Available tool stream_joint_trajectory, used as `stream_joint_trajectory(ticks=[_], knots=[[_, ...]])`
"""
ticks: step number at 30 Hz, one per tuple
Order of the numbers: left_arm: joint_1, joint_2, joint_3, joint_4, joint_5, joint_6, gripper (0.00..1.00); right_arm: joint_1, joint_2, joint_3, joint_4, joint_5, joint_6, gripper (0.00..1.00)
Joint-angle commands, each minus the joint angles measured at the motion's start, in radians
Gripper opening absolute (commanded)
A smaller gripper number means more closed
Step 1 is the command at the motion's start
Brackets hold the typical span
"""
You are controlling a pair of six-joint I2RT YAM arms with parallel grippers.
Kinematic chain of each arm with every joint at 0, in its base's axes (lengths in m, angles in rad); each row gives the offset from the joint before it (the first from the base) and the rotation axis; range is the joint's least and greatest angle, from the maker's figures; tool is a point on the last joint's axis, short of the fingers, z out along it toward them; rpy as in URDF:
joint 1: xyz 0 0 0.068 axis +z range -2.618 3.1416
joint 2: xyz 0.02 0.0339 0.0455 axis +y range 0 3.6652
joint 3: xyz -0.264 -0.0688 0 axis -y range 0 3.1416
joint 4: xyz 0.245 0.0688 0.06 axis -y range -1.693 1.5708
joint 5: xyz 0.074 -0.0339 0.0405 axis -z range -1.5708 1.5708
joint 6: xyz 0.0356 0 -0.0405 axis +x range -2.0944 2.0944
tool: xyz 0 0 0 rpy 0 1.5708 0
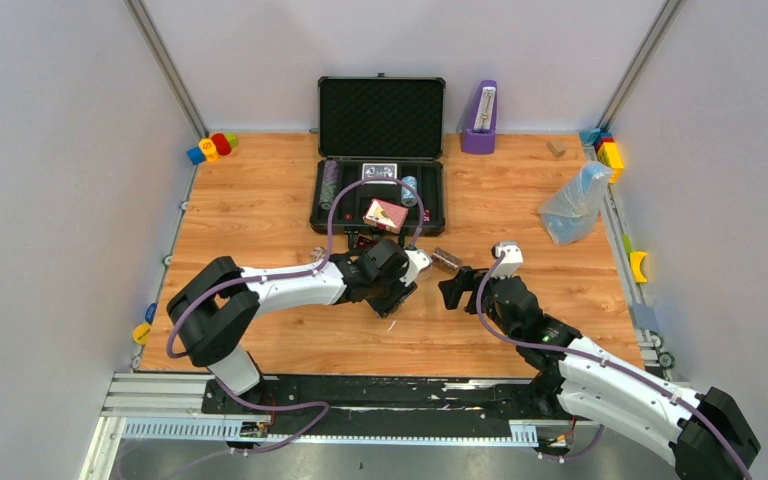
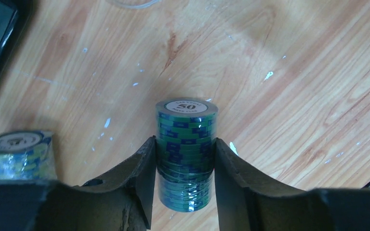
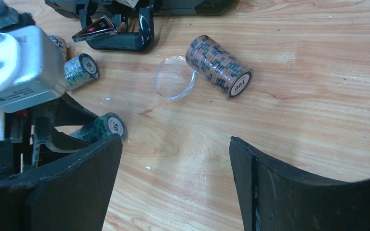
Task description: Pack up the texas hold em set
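**Left gripper (image 2: 185,144) closes on a chip stack, briefcase open beyond**

The left gripper has its two fingers pressed against opposite sides of the green chip stack (image 2: 186,127), which lies on its side on the worktop (image 1: 260,200) just in front of the briefcase (image 1: 320,215). The face marked 50 is visible from the wrist. The stack does not look lifted yet. A blue chip stack (image 2: 17,156) lies close by on that gripper's left.

The right gripper (image 3: 176,142) hovers low with its fingers wide apart and nothing between them. Ahead of it the brown chip stack (image 3: 218,66), marked 100, lies on its side touching a clear round piece (image 3: 173,77).

The briefcase stands open at the back of the worktop, lid upright, with a red card deck (image 1: 385,213) lying askew inside and some chips already in its slots.

The step in hand looks like gathering the loose chip stacks, so the task seems partway done. Next, the left arm probably needs to lift the green stack without letting the chips fan out, carry it over the front wall of the case and line it up with a free chip slot. The brown stack looks the natural target for the right gripper
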Motion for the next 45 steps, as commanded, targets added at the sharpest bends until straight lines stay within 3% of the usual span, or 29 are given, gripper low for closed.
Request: stream_joint_trajectory(ticks=[1, 4, 6, 12, 23, 34, 45], knots=[[-0.011, -0.121, -0.01, 0.063, -0.101, -0.026, 0.26, -0.001, 0.004, -0.003, 0.043, 0.003, -0.005, 0.83], [-0.008, -0.161, -0.018, 0.083, -0.168, -0.053, 0.07, -0.001, 0.005, -0.003, 0.044, 0.002, -0.004, 0.83], [-0.001, -0.186, -0.028, 0.101, -0.217, -0.07, 0.01, -0.001, 0.007, -0.004, 0.047, 0.0, -0.002, 0.83], [0.065, -0.261, -0.045, 0.172, -0.199, -0.133, 0.0, -0.001, 0.024, -0.004, 0.057, -0.006, 0.0, 0.83], [0.315, -0.271, 0.104, 0.16, -0.152, -0.203, 0.0, -0.002, 0.031, -0.006, 0.064, -0.004, -0.002, 0.83], [0.499, -0.067, 0.32, 0.183, -0.102, -0.222, 0.0, -0.001, 0.047, -0.009, 0.08, 0.012, -0.013, 0.83], [0.567, 0.261, 0.585, 0.186, -0.02, -0.242, 0.0, -0.001, 0.12, 0.015, 0.089, 0.028, -0.022, 0.83]])
